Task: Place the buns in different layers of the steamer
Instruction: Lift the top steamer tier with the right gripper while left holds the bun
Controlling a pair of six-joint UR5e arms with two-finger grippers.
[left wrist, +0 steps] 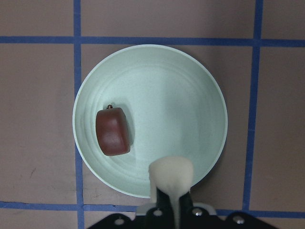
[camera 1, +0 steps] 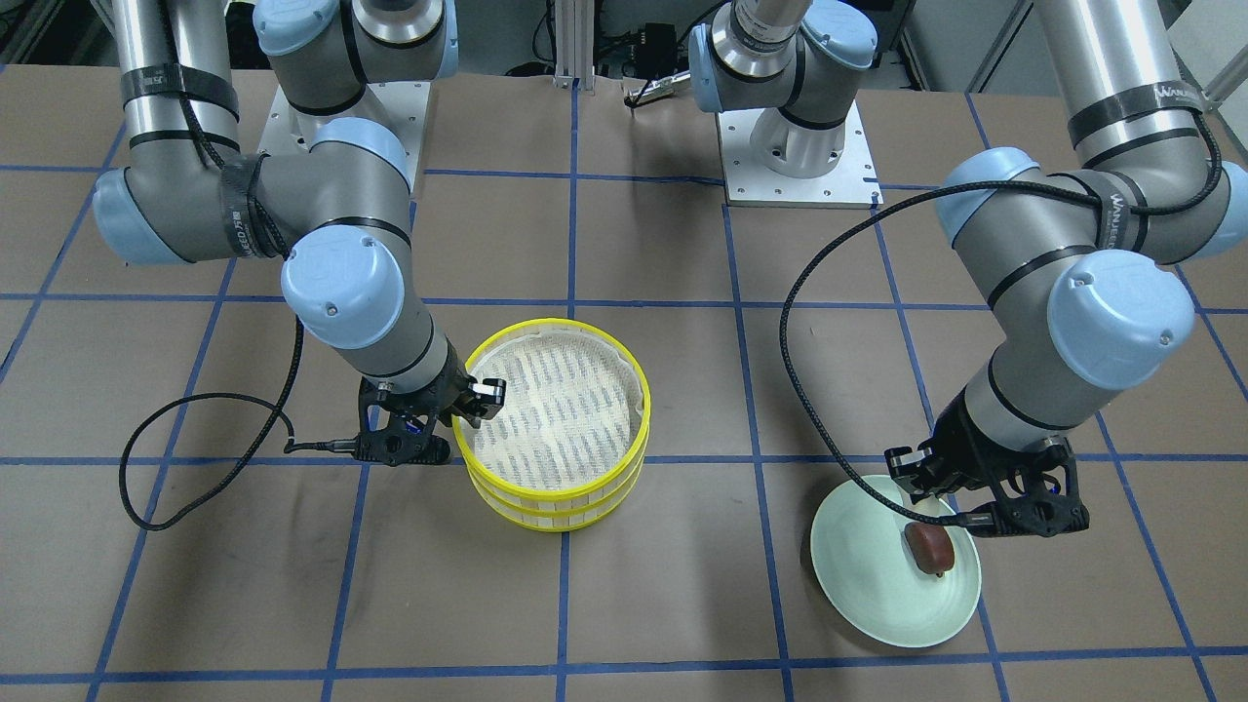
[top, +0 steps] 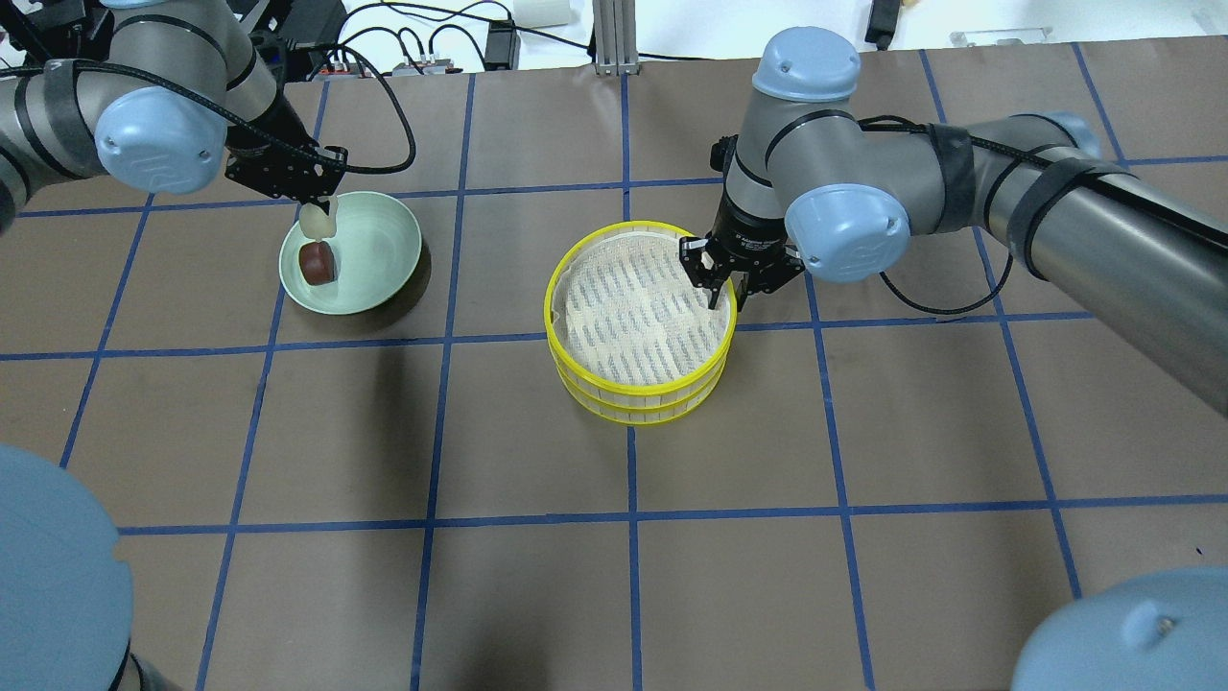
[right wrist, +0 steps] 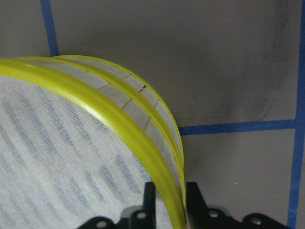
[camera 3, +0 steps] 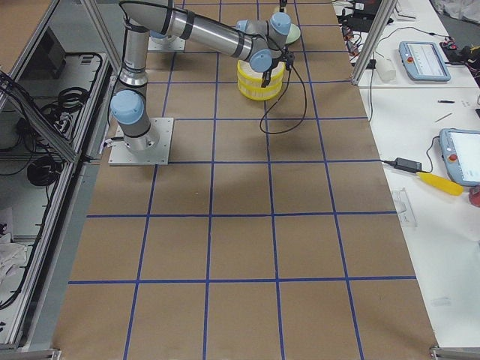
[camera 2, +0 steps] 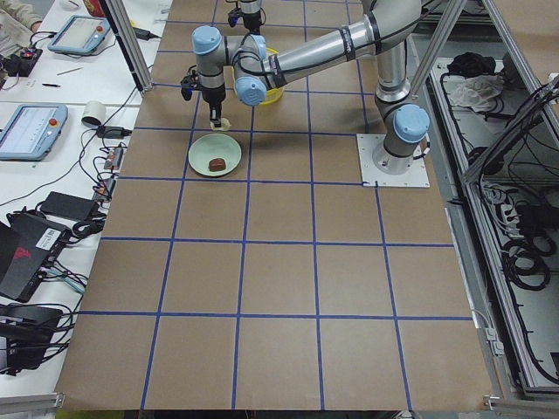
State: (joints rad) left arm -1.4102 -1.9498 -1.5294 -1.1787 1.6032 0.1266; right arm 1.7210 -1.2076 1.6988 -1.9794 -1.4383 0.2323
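The two steamer layers stand stacked mid-table, the top layer a little askew on the lower layer. Both show white mesh and yellow rims. My right gripper is closing on the top layer's rim, one finger inside and one outside. My left gripper is shut on the cream-white bun and holds it above the edge of the pale green plate. The dark reddish-brown bun lies on that plate, also seen in the overhead view.
The brown table is marked with a blue tape grid. Black cables loop beside each wrist. The two arm base plates sit at the robot's edge of the table.
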